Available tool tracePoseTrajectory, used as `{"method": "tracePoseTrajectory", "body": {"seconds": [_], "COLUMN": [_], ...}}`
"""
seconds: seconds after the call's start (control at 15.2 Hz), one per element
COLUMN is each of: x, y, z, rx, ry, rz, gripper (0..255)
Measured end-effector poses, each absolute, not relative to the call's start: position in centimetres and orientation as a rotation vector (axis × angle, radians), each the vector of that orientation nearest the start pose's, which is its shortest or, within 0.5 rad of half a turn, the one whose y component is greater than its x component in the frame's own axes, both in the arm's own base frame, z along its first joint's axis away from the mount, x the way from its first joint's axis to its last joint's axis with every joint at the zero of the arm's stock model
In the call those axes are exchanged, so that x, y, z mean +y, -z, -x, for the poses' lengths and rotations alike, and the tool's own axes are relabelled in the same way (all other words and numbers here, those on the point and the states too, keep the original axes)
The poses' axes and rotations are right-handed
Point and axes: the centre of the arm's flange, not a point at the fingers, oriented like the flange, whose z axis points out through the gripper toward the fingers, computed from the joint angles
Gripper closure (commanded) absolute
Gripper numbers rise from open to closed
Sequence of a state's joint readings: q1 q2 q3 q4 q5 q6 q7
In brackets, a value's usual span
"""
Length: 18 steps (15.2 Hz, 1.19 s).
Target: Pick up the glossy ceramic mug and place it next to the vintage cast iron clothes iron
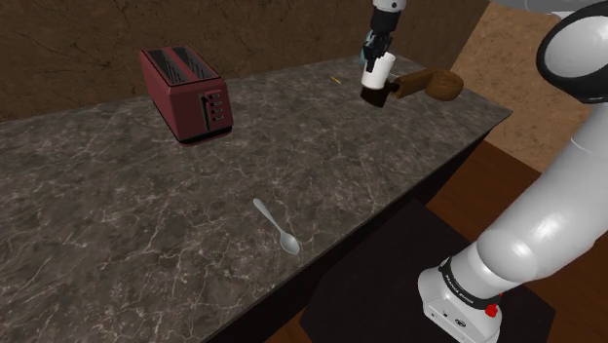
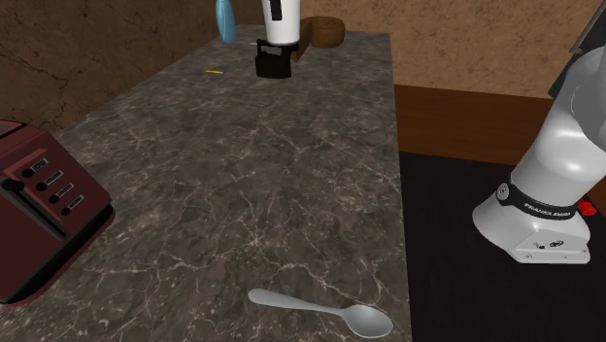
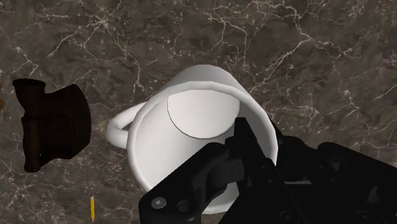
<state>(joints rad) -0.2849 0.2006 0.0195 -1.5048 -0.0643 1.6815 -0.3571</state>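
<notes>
Black gripper (image 3: 249, 145) clasps the rim wall of the white mug (image 3: 159, 153), one finger inside, and holds it lifted over the marble counter (image 3: 305, 51). From the mug, the dark iron (image 3: 54, 127) stands just beside, on the handle side.

One red toaster (image 1: 185, 95), one spoon (image 1: 277, 226), one white mug (image 3: 191, 121), one dark iron (image 3: 57, 124), one pencil (image 3: 93, 207), one blue bottle (image 2: 225, 19).

The round white mug (image 3: 165, 153) in the black gripper (image 1: 374, 57) is looking smooth and plain. Under it, the dark veined stone counter (image 3: 305, 57) is looking smooth too.
</notes>
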Motion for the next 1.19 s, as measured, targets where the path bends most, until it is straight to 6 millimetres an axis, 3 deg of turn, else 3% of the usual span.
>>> {"method": "tracePoseTrajectory", "body": {"seconds": [0.79,0.92,1.19], "x": [-32.8,-34.0,-34.3], "y": [-55.6,-54.7,-52.8], "z": [-59.2,-59.0,-59.0], "rx": [-0.158,-0.159,-0.16], "ry": [-0.065,-0.067,-0.066], "rz": [3.187,3.187,3.187], "gripper": [255,255,255]}}
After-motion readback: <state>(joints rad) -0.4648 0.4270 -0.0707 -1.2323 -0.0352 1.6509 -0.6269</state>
